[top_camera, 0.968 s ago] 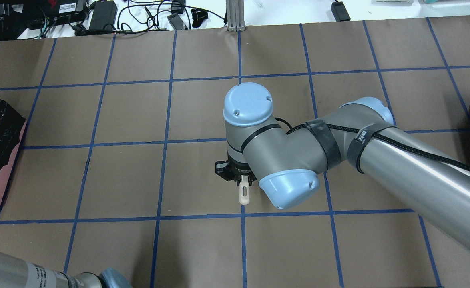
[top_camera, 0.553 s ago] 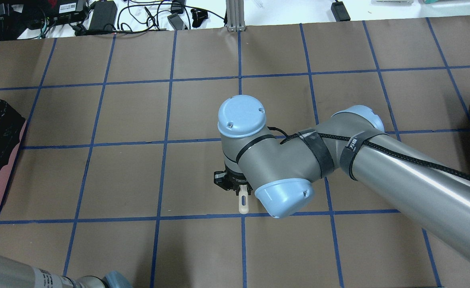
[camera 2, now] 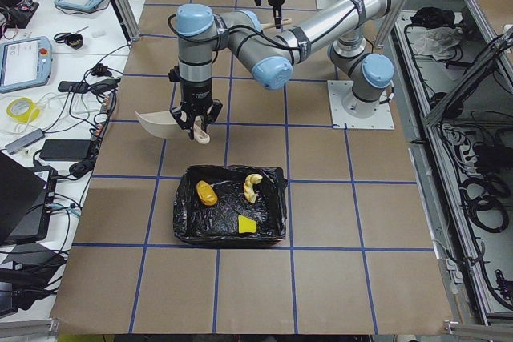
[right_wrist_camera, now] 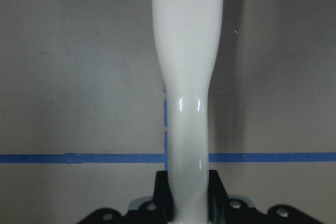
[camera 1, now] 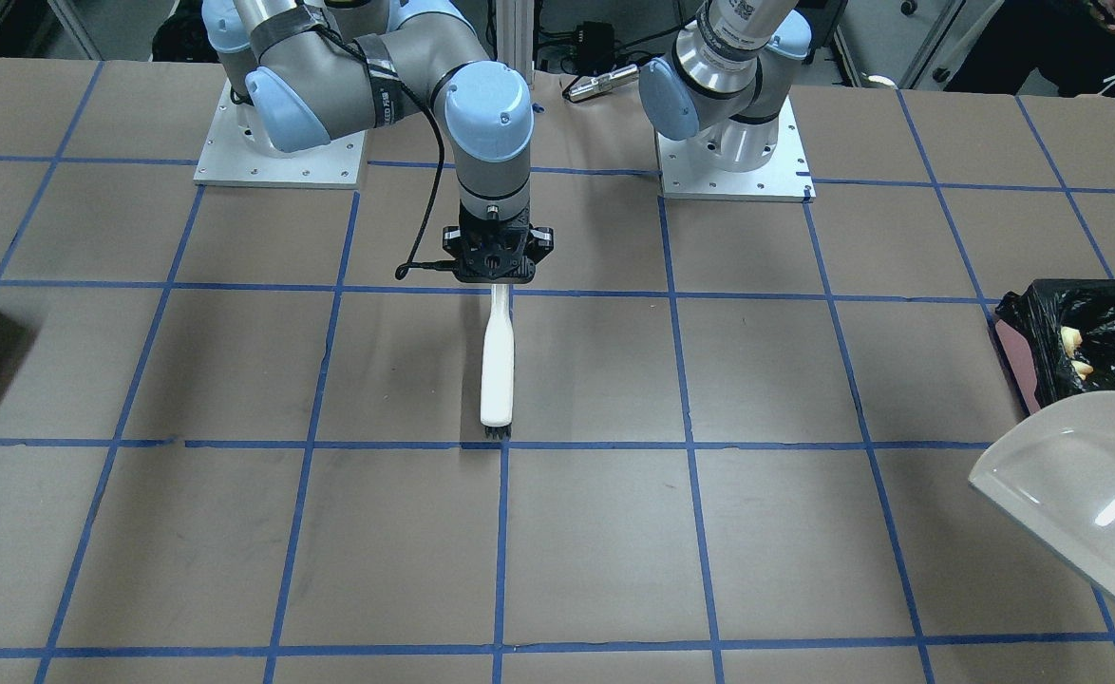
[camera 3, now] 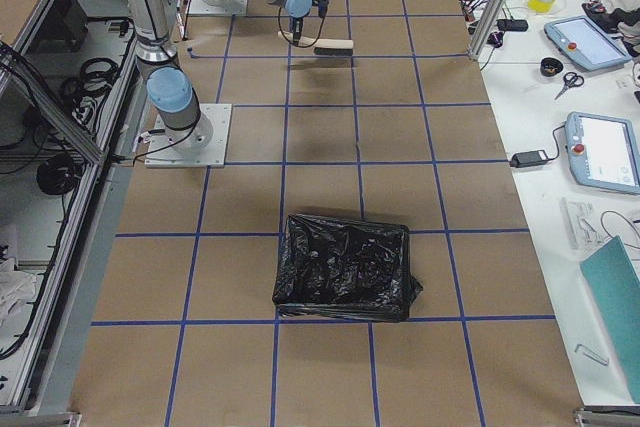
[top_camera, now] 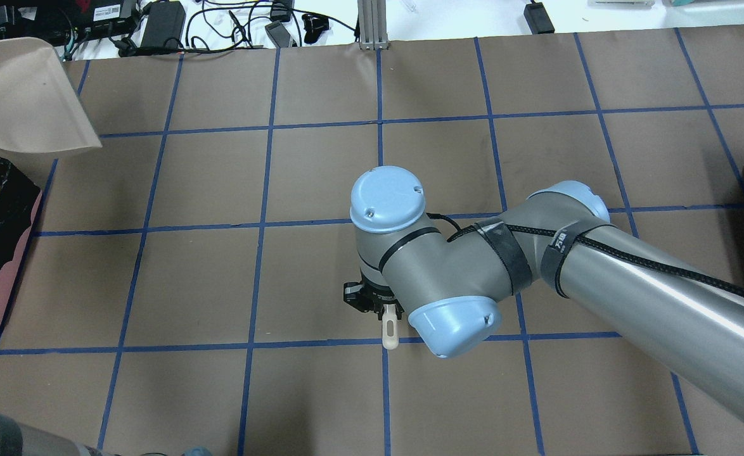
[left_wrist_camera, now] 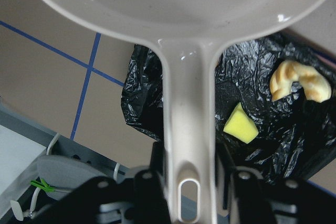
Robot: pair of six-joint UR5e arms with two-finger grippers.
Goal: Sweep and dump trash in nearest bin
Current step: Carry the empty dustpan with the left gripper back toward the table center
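Black crinkled bag lines the bin at the table's left end, and that's where your trash sits. The potato-like lump, the braided pastry and the yellow-green sponge bit all lie on the liner inside.

The left gripper has its fingers pinched on the dustpan handle from both sides. The pan hangs raised just beside the bin's rim, and the part of its scoop that the wrist cam shows carries nothing.

The right gripper is mid-table, well apart from the bin, fingers clamped on the white brush handle. The brush points forward with its bristles at a blue tape line — touching the paper or just above it, can't tell.

My read: sweep and dump are both done, since every piece you can see is in the bin and none shows on the brown paper. What's left is prob. only setting the pan and brush down, or parking the arms. Check the paper under the right arm yourself — the overhead cam can't see it.
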